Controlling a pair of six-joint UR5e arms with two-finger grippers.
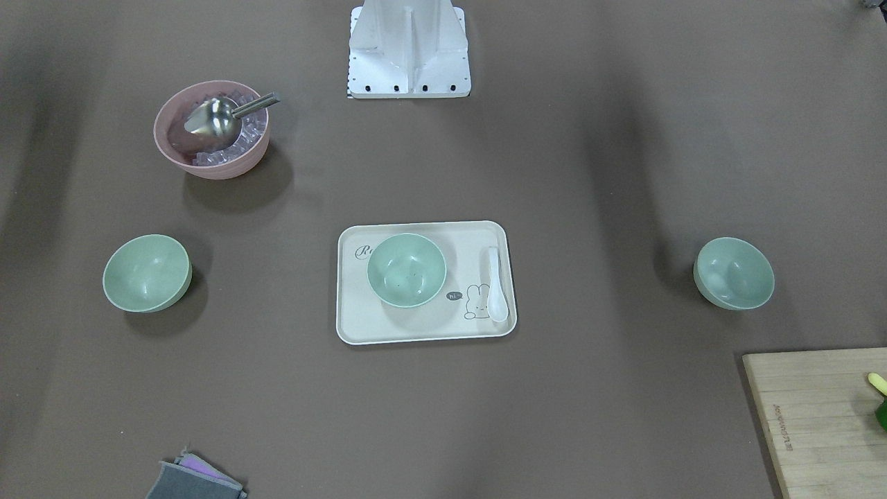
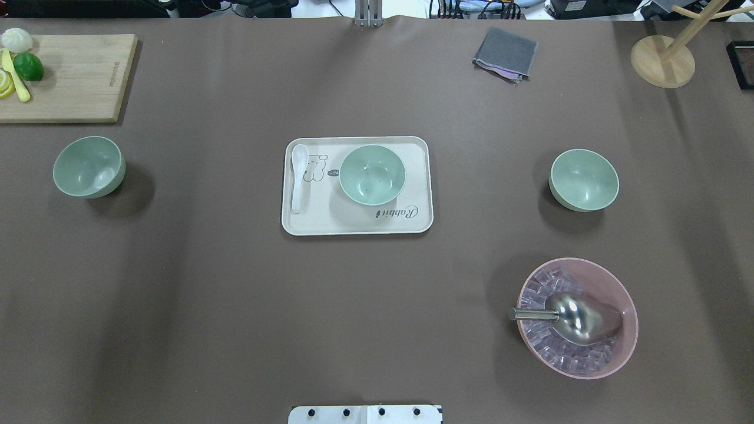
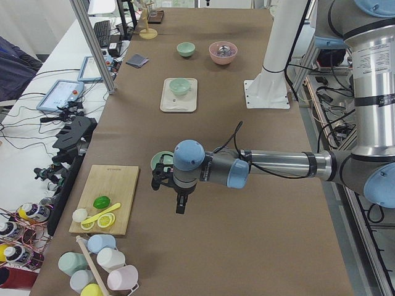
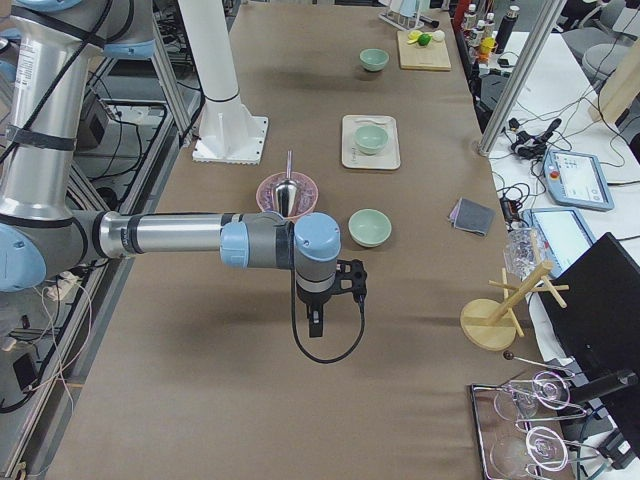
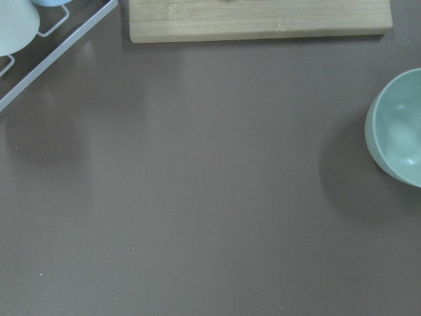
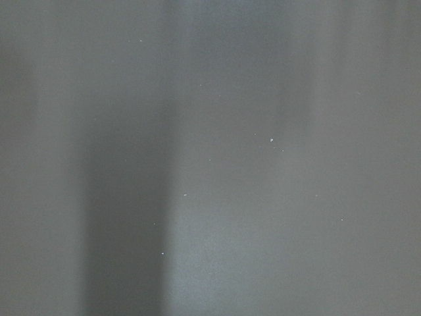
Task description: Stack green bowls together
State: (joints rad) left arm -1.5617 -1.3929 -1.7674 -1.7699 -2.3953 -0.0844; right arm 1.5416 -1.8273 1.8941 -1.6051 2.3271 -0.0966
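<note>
Three pale green bowls stand apart in a row. One green bowl (image 2: 88, 166) is on the robot's left. One green bowl (image 2: 372, 174) sits on a cream tray (image 2: 306, 221) in the middle. One green bowl (image 2: 584, 179) is on the robot's right. The left gripper (image 3: 179, 206) shows only in the exterior left view, hanging above the table beside the left bowl (image 3: 162, 161); I cannot tell if it is open or shut. The right gripper (image 4: 317, 325) shows only in the exterior right view, near the right bowl (image 4: 370, 227); I cannot tell its state either. The left wrist view catches the left bowl (image 5: 398, 128) at its right edge.
A pink bowl (image 2: 577, 318) with ice cubes and a metal scoop stands near the right bowl. A white spoon (image 2: 297, 176) lies on the tray. A wooden cutting board (image 2: 65, 76) with lime and lemon, a grey cloth (image 2: 505, 53) and a wooden stand (image 2: 662, 59) are along the far edge.
</note>
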